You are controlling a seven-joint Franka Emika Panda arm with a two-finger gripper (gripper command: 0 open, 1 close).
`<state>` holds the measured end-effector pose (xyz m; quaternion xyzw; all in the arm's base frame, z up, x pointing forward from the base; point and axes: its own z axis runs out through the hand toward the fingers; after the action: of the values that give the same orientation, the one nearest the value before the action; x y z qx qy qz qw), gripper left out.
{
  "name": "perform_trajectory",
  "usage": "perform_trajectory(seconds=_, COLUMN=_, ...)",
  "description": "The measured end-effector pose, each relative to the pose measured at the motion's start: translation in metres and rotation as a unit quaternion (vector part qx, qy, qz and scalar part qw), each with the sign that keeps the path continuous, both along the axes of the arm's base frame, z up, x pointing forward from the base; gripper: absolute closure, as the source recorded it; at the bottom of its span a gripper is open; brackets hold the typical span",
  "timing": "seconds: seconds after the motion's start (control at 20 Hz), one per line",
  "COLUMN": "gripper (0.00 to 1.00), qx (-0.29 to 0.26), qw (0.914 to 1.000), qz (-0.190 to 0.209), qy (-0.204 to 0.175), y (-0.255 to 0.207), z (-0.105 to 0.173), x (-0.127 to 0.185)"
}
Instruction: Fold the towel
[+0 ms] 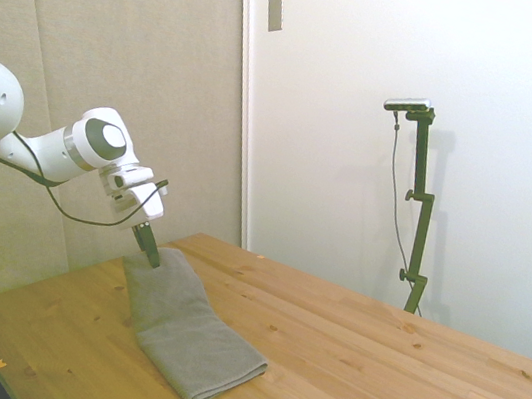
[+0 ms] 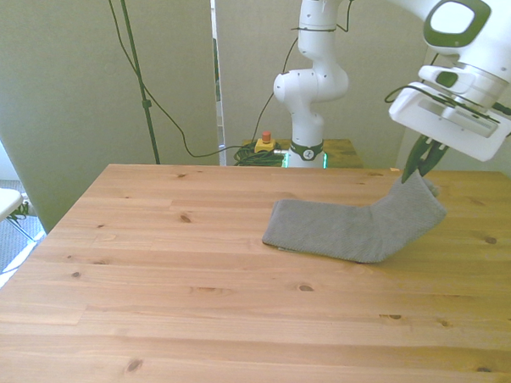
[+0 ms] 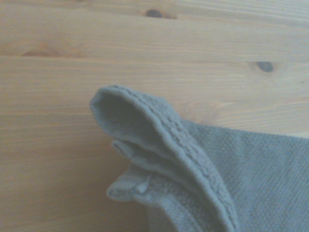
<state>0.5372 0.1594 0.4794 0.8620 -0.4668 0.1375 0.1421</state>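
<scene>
Grey terry cloth, the towel lies already doubled in layers on the wooden counter, well toward the front view's right, with one short end lifted off the wood. The gripper has its dark fingers clamped together on that raised end, so the cloth bends upward while the rest stays flat. The wrist view shows several stacked hems bunched at the held edge, the lower ones sagging loose. To fold well from here, I judge the end should be carried over in a low arc toward the far short end, keeping all layers pinched, and laid down edge to edge before release, so nothing slips or drags the flat half.
</scene>
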Motion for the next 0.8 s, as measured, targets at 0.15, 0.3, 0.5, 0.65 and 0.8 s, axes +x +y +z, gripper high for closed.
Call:
perform_trajectory(seconds=0.15, gripper=1.0, qx=0.017, qw=0.9997, qz=-0.013, qy=-0.013, y=-0.042, z=0.023, x=-0.015)
perform_trajectory(seconds=0.3, gripper=1.0, qx=0.026, qw=0.9992, qz=-0.022, qy=-0.021, y=-0.071, z=0.035, x=-0.038)
perform_trajectory(seconds=0.5, gripper=1.0, qx=0.028, qw=0.9984, qz=-0.041, qy=-0.028, y=-0.112, z=0.035, x=-0.053)
perform_trajectory(seconds=0.65, gripper=1.0, qx=0.032, qw=0.997, qz=-0.067, qy=-0.024, y=-0.154, z=0.025, x=-0.049)
perform_trajectory(seconds=0.8, gripper=1.0, qx=0.033, qw=0.9952, qz=-0.091, qy=-0.006, y=-0.186, z=0.007, x=-0.046)
